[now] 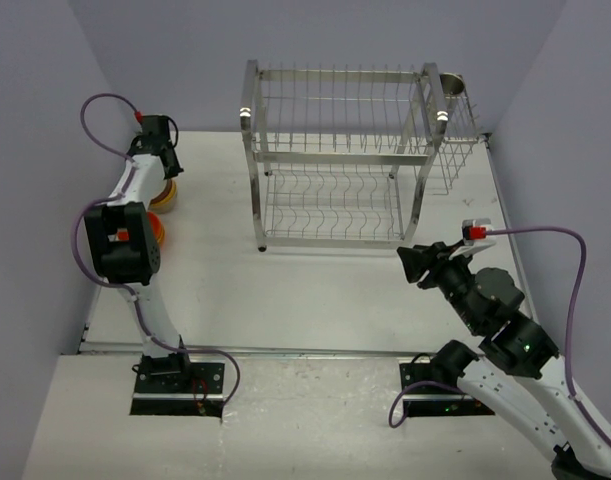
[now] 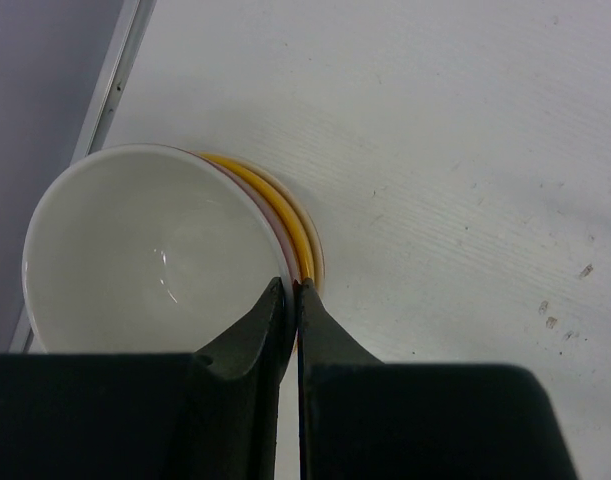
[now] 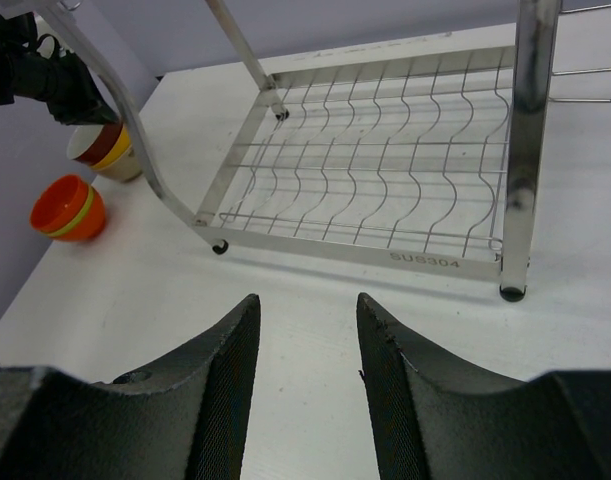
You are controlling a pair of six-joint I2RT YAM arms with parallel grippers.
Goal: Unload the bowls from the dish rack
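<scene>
Bowl point(image 2: 145, 250) rim at near-closed left hand point(image 2: 290, 288) (possibly pinched).

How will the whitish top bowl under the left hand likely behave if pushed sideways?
The whitish top bowl looks like thin plastic, so probably light and quick to slide. It may tip, sitting off-centre on the bowls beneath. Rolling seems unlikely: it rests upright.

Nested in two upright stacks, side by side: whitish bowl point(image 2: 145, 250) topping dark red and yellow, orange bowl point(image 3: 60, 195) over lime. Standing well to their right, shiny two-tier wire rack point(image 1: 340, 160).
</scene>
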